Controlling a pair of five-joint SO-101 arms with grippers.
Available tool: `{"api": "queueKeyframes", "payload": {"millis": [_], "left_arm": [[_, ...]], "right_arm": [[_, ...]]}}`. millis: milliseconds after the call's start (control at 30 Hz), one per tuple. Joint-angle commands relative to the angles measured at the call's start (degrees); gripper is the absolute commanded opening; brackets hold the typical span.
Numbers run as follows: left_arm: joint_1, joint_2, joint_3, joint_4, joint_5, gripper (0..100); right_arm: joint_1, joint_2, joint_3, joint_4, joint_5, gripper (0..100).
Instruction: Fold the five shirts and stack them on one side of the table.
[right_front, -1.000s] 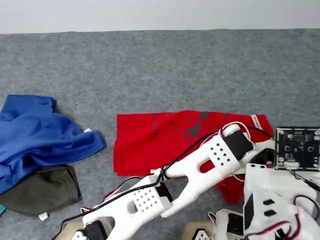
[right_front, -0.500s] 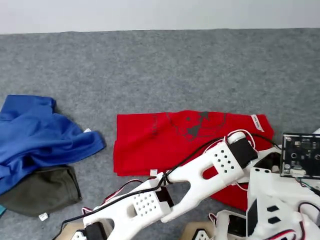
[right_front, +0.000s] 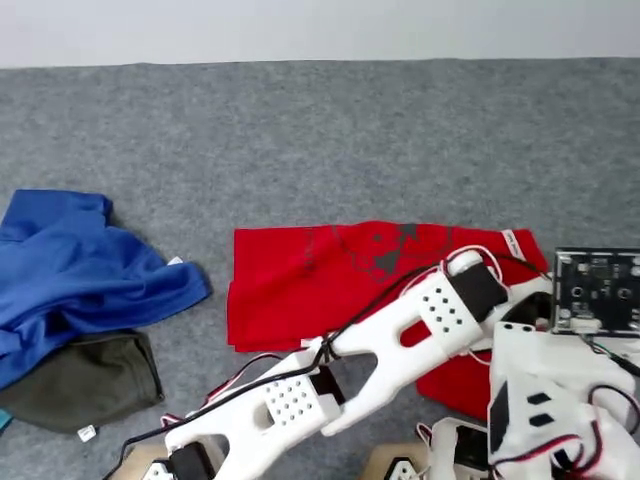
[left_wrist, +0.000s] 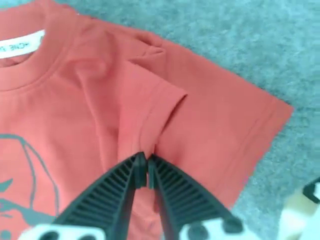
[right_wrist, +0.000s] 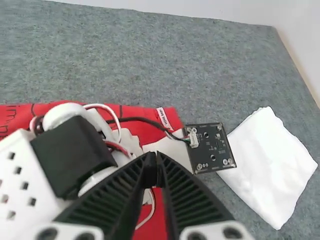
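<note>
The left claw (left_wrist: 146, 167) is pressed together on a soft ridge of the flat red cotton shirt (left_wrist: 200, 125), just where the short sleeve (left_wrist: 160, 100) begins. The sleeve lies right ahead of the claw tips, and its folded edge runs straight away from them. The rest of the shirt spreads wide under and beside this claw, with its long way going across the fuzzy grey table (right_front: 300, 140).

The left claw is the near one, for it is touching the cloth. I think it has to lift the sleeve and lay it in over the shirt's middle. The cloth is thin and floppy, so it may slip or bunch.

The right claw (right_wrist: 152, 170) hangs above, pressed together with nothing in it. A neat white folded square of cloth (right_wrist: 267, 160) lies off to its side.

Far from both claws lie a crumpled blue shirt (right_front: 70, 270) and a dark green shirt (right_front: 90, 380), not folded yet.
</note>
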Motion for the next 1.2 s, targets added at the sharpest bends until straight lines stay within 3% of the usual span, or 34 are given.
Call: {"api": "queueKeyframes", "payload": {"millis": [0,100,833,933,1167], "left_arm": [[0.4,-6.3,-4.3,0.8,0.1,1],[2.3,-7.6,-8.0,3.7,0.4,1],[16.8,-14.3,-5.1,3.7,3.4,1],[15.9,-14.1,-5.1,3.7,3.4,1],[5.9,-13.5,-5.1,3.5,2.5,1]], "right_arm": [[-0.6,1.7,0.8,-0.1,-0.6,2.0],[-0.6,1.7,0.8,-0.1,-0.6,2.0],[-0.6,1.7,0.8,-0.2,-0.7,2.0],[-0.5,1.7,0.8,-0.2,-0.7,2.0],[-0.6,1.7,0.8,-0.2,-0.7,2.0]]}}
